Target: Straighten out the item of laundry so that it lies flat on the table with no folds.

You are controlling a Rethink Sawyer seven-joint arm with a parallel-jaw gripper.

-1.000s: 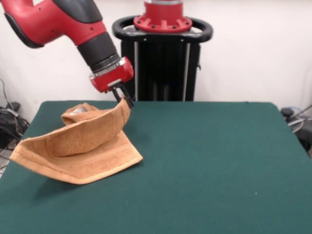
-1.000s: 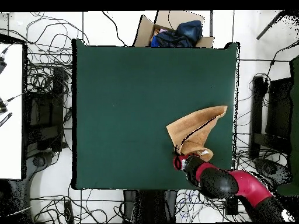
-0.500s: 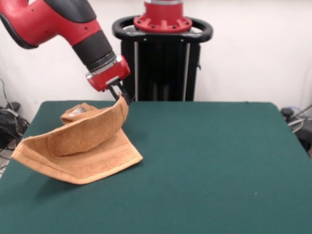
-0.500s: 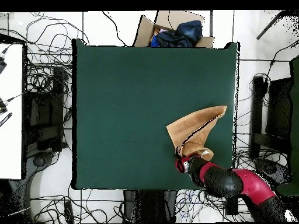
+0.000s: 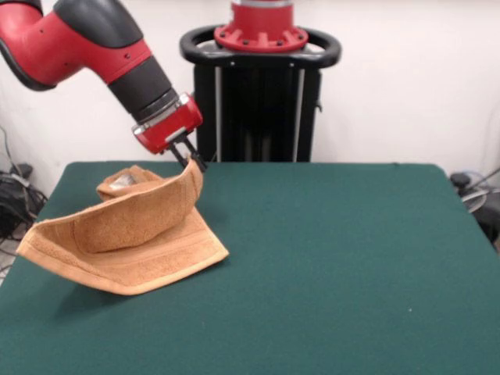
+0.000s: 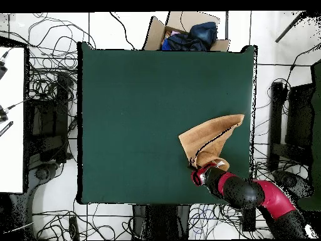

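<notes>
- Pincer [image 5: 193, 160] closed on one raised corner of the towel [image 5: 125, 234], tips angled down from the red wrist, low over the bench [image 5: 336, 258] near its far edge in the front view.
- From that pinch, a soft flap draped down and forward, sagging in a curve: limp terry, no stiffness of its own.
- Behind the flap, a rumpled hump of cloth, doubled on itself, with something pale showing at its top, perhaps the tag; too small to tell.
- Lower layer spread on the bench, its woven border band facing the camera; one corner near the bench's side edge but still short of it.
- Overhead, towel [image 6: 210, 141] close to the bench corner beside the robot's base, pincer [image 6: 195, 171] at its nearer tip.
- Judged light and grippy: likely to follow a pull rather than slide off, yet prone to drag its lower layer along.
- Best holds judged to be corners or the firmer border band, not the loose middle.
- Still folded; flattening not yet done.
</notes>
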